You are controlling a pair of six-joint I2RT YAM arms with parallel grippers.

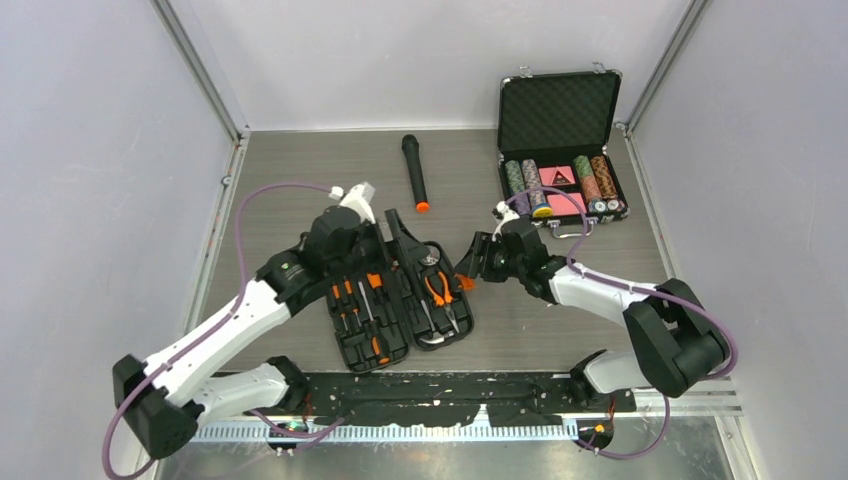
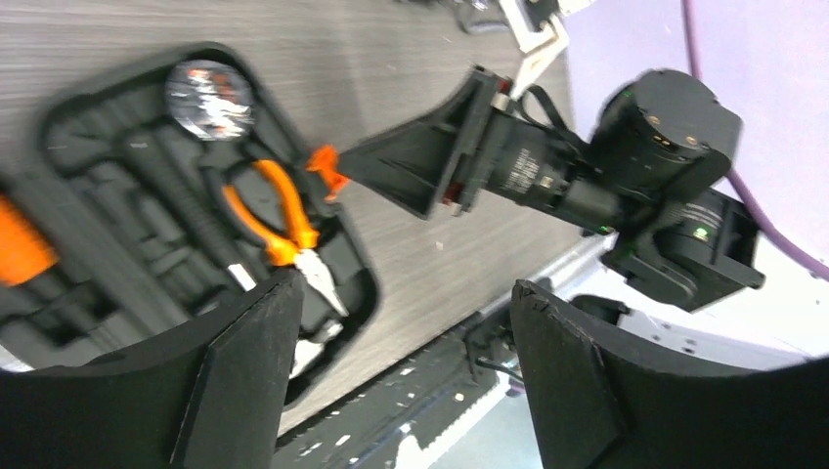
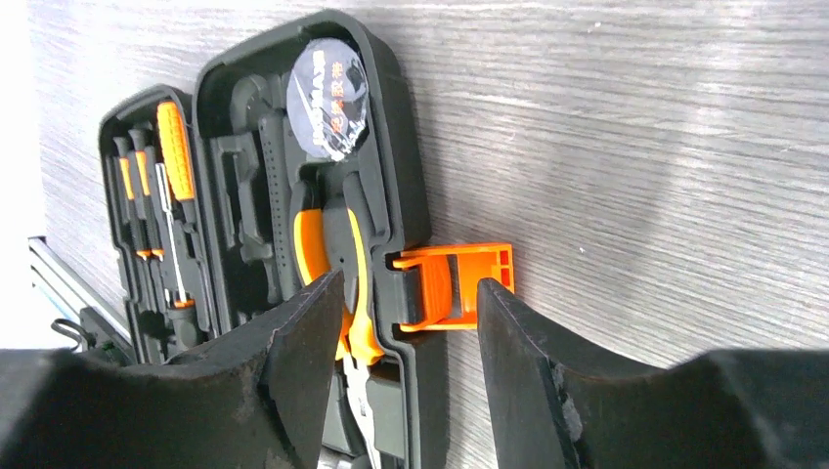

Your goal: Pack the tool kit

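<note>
The tool kit lies open and flat at the table's middle front. Orange-black screwdrivers sit in its left half and orange pliers in its right half. Its orange latch sticks out from the right edge. My right gripper is open; in the right wrist view its fingers straddle the case's right rim and the latch, touching neither. My left gripper is open and empty above the kit's far middle, looking over the pliers and the latch.
An open metal-edged case of poker chips stands at the back right. A black microphone with an orange end lies behind the kit. The right arm's wrist is close to my left gripper. The table's front rail runs just below the kit.
</note>
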